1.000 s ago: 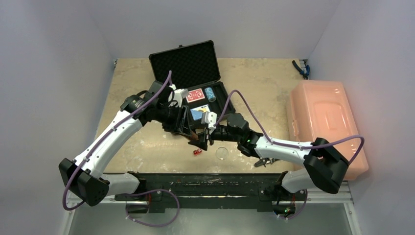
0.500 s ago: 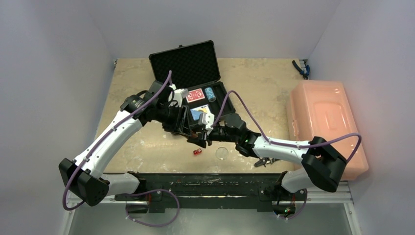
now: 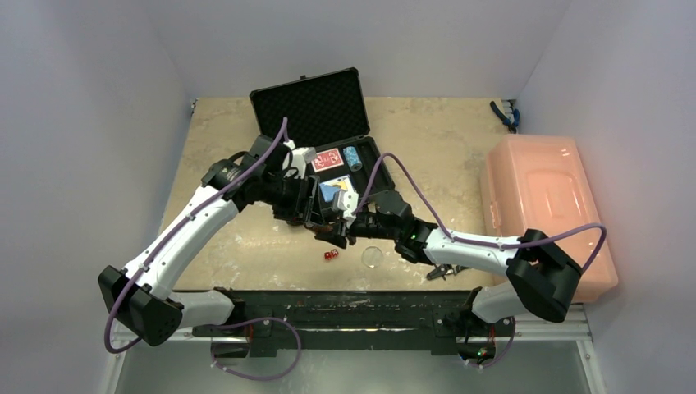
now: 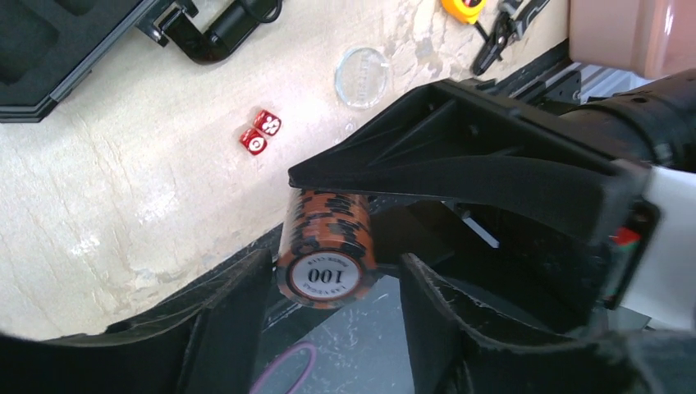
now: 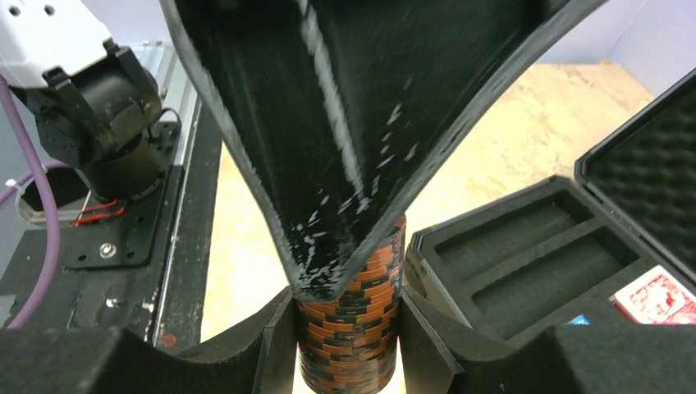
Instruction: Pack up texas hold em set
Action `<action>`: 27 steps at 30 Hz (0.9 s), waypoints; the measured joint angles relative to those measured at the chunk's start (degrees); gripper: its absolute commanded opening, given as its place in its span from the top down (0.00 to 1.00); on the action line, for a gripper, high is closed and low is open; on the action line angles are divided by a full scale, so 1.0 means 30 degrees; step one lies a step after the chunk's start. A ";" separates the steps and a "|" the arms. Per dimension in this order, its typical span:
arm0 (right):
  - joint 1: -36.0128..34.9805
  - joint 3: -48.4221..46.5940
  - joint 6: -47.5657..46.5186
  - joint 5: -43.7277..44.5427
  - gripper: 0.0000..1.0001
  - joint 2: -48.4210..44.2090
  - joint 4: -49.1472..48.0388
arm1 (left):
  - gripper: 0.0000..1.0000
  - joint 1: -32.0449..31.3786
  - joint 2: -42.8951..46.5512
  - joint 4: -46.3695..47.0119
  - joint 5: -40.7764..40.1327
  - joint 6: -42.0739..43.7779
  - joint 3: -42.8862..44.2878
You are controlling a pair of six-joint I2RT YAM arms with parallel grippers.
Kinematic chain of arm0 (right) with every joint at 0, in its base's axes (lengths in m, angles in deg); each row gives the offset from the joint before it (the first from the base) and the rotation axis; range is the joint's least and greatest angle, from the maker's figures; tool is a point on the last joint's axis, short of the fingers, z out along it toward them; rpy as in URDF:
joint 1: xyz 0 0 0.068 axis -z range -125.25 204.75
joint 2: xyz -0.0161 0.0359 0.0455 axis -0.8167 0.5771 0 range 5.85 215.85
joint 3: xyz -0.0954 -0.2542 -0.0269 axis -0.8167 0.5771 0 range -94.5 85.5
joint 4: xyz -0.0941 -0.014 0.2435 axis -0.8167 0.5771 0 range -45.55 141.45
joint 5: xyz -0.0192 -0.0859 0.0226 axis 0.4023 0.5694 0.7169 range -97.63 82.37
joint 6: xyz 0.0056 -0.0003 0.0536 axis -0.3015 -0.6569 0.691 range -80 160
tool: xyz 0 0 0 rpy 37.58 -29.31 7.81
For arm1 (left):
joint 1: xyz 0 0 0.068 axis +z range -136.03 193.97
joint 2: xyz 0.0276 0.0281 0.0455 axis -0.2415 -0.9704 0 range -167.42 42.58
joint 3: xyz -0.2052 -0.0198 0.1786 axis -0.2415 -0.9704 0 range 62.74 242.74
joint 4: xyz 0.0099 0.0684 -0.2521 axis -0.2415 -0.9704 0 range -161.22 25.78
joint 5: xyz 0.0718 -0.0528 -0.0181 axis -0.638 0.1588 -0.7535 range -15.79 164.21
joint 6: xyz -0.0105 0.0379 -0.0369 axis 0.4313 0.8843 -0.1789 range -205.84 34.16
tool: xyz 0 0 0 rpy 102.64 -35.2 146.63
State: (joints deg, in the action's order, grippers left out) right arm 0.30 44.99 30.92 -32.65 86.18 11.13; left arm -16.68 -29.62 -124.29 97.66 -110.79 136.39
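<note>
Clear disc: one clear disc (image 3: 371, 257) is seen flat on the table in front of the case, just beside the right forearm.
Red dice: two red dice (image 4: 267, 123) are seen side by side on the bare table, near the disc and apart from the case.
Tools: an orange-yellow tape measure (image 4: 464, 6) and black-handled pliers (image 4: 501, 33) are seen lying together at the near edge.
Chip stack: an orange-and-black chip stack (image 5: 351, 328), marked 100 on its end face, is held off the table where the two grippers meet, just in front of the case.
Right gripper: the right gripper (image 5: 349, 316) is clamped on the chip stack, both fingers flush against its sides.
Left gripper: the left gripper (image 4: 332, 267) is placed around the same stack; a narrow gap is seen on one side, and its grip cannot be told.
Briefcase: the black briefcase (image 3: 312, 103) is seen open, lid raised at the far side; a red deck (image 3: 327, 159) and a blue deck (image 3: 332, 190) are seated in the foam, with long slots bare.
</note>
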 measured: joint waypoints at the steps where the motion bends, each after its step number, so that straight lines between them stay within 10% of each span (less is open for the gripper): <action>1: 0.0000 0.0000 -0.0022 0.0022 0.94 -0.0015 0.0168 | 0.29 -0.0029 0.0007 0.0117 0.0007 -0.0044 0.0000; 8: -0.0007 0.0000 -0.0073 0.0211 0.98 -0.0022 0.2164 | 0.13 -0.0044 0.0816 0.0794 -0.0393 -0.0328 0.0000; 27: -0.0058 -0.0648 0.1508 0.4102 1.00 -0.0510 0.4947 | 0.12 0.0109 0.3541 0.1457 -0.5858 0.0321 -0.0444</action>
State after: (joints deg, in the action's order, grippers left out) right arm 0.12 43.05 35.45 -20.34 84.65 25.97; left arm -16.35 -19.00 -119.92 80.08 -109.83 135.05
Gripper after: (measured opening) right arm 0.470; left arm 0.867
